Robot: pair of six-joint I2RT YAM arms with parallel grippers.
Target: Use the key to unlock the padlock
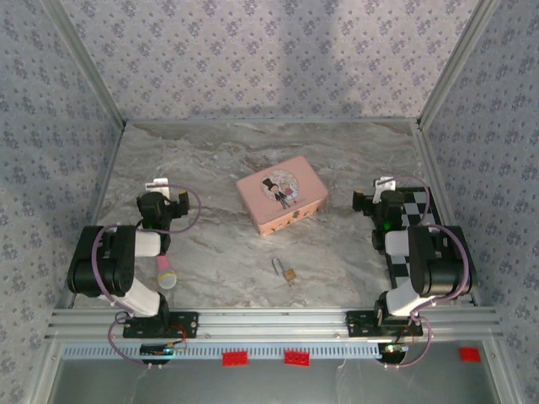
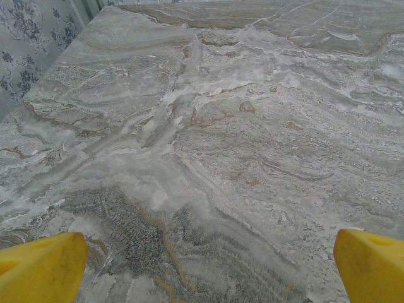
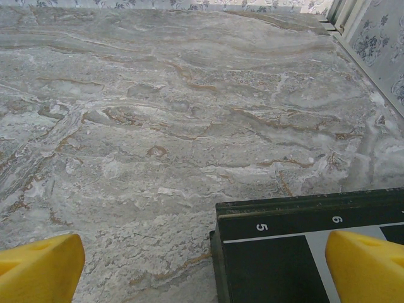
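The tiny brass padlock (image 1: 289, 275) lies on the marble table (image 1: 219, 168) near the front middle, its thin silver shackle (image 1: 276, 266) pointing left and back. I cannot make out a key beside it at this size. My left gripper (image 1: 162, 199) rests folded back at the left, well away from the padlock. In the left wrist view the left gripper (image 2: 202, 271) is open, yellow fingertips (image 2: 44, 268) wide apart over bare marble. My right gripper (image 1: 376, 200) sits at the right, and in its wrist view the right gripper (image 3: 202, 268) is open too, holding nothing.
A pink picture tin (image 1: 281, 194) stands behind the padlock at the table's middle. A black-and-white checkerboard (image 1: 413, 220) lies under the right arm, its numbered corner (image 3: 303, 246) between the right fingers. A pink cylinder (image 1: 166, 273) lies by the left arm. Patterned walls enclose the table.
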